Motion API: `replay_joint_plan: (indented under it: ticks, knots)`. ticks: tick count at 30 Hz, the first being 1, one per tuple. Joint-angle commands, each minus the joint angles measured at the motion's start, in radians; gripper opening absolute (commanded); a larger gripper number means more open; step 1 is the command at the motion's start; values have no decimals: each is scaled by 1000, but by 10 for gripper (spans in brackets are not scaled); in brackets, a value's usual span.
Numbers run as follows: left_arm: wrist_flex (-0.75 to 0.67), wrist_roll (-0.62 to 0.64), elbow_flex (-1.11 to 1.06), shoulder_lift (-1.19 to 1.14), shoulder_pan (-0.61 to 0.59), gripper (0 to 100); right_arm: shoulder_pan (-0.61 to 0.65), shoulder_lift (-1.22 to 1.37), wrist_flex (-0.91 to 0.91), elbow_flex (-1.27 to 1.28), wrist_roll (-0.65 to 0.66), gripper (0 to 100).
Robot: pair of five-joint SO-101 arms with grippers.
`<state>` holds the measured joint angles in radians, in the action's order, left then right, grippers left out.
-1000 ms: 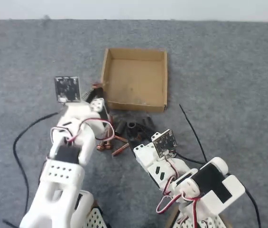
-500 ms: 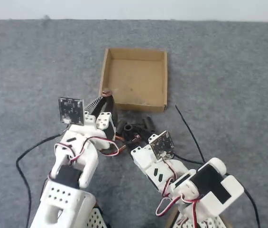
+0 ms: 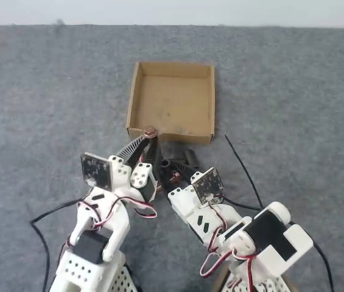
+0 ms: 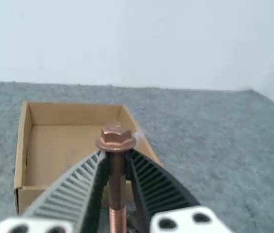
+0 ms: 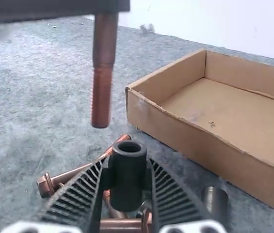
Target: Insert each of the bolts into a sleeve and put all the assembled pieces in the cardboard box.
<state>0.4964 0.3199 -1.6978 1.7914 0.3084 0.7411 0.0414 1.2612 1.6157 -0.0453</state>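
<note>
Swung right with its arm, bolt (image 4: pixel 115 141) now hangs upright just above sleeve (image 5: pixel 127 165); left fingers (image 4: pixel 76 187) pinch its shank under the head, thread down. Opposite, right fingers (image 5: pixel 76 204) pinch sleeve bore-up before cardboard box (image 3: pixel 170 135), likely lining up insertion. Spare bolts (image 5: pixel 66 175) lie beneath.

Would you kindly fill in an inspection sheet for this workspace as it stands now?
Surface: grey carpet, flat.
Job's things: cardboard box holds no pieces; bolt held upright near the sleeve, not yet inserted; loose bolts and spare sleeve on the carpet.
Clutter: nothing seen.
Grippers: left gripper shut on bolt; right gripper shut on sleeve.
Cables: black cable lies on the carpet near the box.
Surroundings: pale wall behind.
</note>
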Motion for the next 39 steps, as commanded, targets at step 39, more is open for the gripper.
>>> replay_joint_plan:
  ticks: [39]
  knots:
    - [92, 12, 13, 25, 34, 13, 38, -39, 134, 37, 2, 6]
